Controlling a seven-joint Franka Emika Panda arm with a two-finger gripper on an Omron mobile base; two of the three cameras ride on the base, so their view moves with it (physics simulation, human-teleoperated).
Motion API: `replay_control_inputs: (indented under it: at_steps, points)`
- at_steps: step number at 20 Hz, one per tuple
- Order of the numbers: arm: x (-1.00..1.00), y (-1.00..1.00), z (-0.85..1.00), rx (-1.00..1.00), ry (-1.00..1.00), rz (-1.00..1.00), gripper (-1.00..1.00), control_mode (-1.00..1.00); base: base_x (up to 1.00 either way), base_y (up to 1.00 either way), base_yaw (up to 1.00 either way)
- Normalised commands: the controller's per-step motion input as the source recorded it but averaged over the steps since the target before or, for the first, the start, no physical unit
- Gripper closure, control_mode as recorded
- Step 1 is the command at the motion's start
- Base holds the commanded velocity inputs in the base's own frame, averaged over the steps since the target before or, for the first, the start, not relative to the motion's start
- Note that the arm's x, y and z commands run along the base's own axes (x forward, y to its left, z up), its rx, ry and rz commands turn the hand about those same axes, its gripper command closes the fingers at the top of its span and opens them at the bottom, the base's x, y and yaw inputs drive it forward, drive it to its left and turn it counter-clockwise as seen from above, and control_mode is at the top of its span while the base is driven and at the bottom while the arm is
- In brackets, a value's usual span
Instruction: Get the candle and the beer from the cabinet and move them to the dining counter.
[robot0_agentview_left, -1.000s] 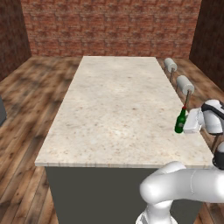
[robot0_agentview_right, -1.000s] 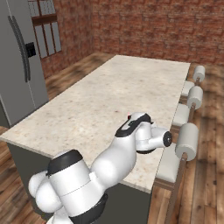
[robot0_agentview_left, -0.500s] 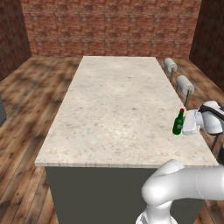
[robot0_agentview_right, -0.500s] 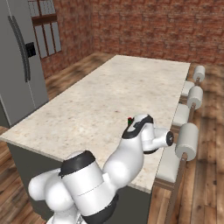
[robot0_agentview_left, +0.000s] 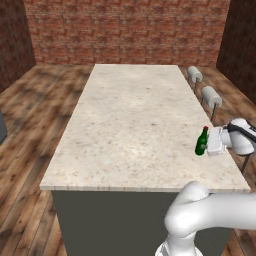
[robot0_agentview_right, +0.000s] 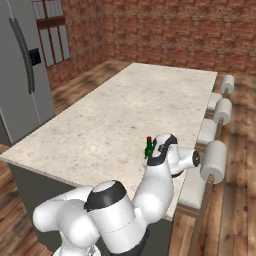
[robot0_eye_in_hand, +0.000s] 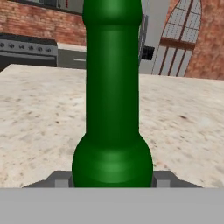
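The beer (robot0_agentview_left: 201, 141) is a dark green bottle with a red cap. It stands upright at the right edge of the dining counter (robot0_agentview_left: 135, 120), close to the near corner. My gripper (robot0_agentview_left: 204, 146) reaches in from the right and is shut on the bottle's lower body. In the hand view the beer (robot0_eye_in_hand: 112, 100) rises between my two fingertips (robot0_eye_in_hand: 59, 179), which sit against its wide base. From the right base view the beer (robot0_agentview_right: 148, 147) peeks out just left of my white wrist. Whether its base touches the stone I cannot tell. The candle and the cabinet are out of view.
Padded stools (robot0_agentview_left: 211, 95) line the counter's right side, the nearest one (robot0_agentview_right: 215, 160) right beside my forearm. A grey refrigerator (robot0_agentview_right: 20, 75) stands off to the left, and a black stove (robot0_eye_in_hand: 26, 48) beyond the counter. Wood floor surrounds the island.
My gripper has carried the beer a little leftward and lower over the counter's right edge. The grip has not changed.
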Motion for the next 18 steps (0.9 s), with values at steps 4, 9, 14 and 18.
replay_control_inputs:
  at_steps: [4,9,14,18]
  points:
    - [0.11,0.0,-0.23,0.0,0.01,0.04,1.0,-1.0,0.0,0.0,0.0]
    - [0.12,0.0,-0.3,0.0,0.03,0.04,1.0,-1.0,0.0,0.0,0.0]
    - [0.09,0.0,-0.25,0.0,0.05,0.04,1.0,-1.0,0.0,0.0,0.0]
    - [0.0,0.0,-0.2,0.0,0.07,0.0,-1.0,-1.0,0.0,0.0,0.0]
